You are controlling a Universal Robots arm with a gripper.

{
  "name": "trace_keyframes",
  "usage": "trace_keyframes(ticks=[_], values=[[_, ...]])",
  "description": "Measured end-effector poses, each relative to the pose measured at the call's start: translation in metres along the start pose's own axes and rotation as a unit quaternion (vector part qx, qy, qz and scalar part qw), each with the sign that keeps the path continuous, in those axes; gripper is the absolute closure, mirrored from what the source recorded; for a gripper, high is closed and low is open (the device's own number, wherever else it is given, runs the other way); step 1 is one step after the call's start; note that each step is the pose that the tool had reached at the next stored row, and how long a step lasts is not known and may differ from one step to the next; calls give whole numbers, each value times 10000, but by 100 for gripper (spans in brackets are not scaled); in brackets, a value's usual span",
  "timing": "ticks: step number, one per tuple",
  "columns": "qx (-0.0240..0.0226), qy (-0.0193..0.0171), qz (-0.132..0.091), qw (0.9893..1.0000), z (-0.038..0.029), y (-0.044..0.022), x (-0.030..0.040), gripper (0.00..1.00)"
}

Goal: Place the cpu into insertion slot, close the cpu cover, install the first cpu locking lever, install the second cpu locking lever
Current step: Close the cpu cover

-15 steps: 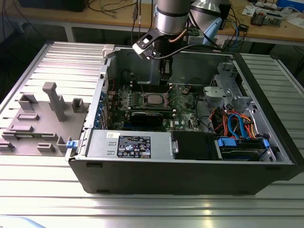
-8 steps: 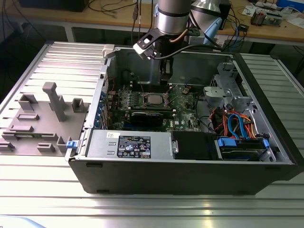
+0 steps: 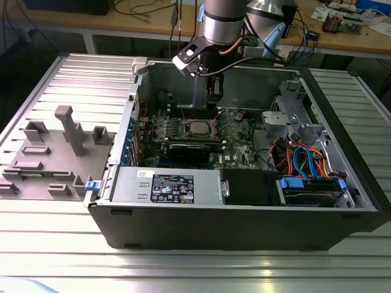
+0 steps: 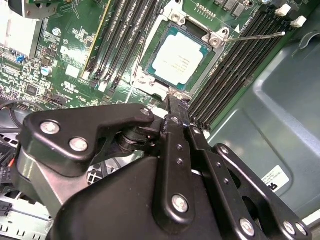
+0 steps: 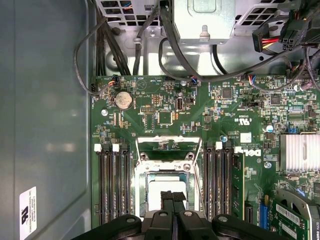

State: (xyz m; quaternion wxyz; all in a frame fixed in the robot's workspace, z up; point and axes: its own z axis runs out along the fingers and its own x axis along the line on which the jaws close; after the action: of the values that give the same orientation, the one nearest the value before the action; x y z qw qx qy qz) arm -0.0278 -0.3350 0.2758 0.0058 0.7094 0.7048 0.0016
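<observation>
Resting in the insertion slot (image 4: 216,40), the cpu (image 4: 176,54) is judged seated; the cpu cover (image 5: 167,141) seems raised and both locking levers are left unfastened. The gripper (image 5: 173,196) is poised just above, jaws clenched on nothing.

cpu (image 4: 177,52) seated in the insertion slot (image 4: 213,40) just beneath the pincer (image 5: 172,196), memory slots (image 5: 114,185) ranged to both sides of the pincer, motherboard (image 5: 160,117) laid in the case (image 3: 244,232) below it, case set on the surface (image 3: 183,268)
</observation>
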Motion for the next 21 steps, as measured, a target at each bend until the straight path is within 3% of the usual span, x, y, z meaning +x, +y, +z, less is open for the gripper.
trace_keyframes(ticks=[12,13,21], values=[[0,0,0,10000,0,4,0,89],[1,-2,0,10000,15,155,1,89],[0,0,0,10000,18,167,1,89]])
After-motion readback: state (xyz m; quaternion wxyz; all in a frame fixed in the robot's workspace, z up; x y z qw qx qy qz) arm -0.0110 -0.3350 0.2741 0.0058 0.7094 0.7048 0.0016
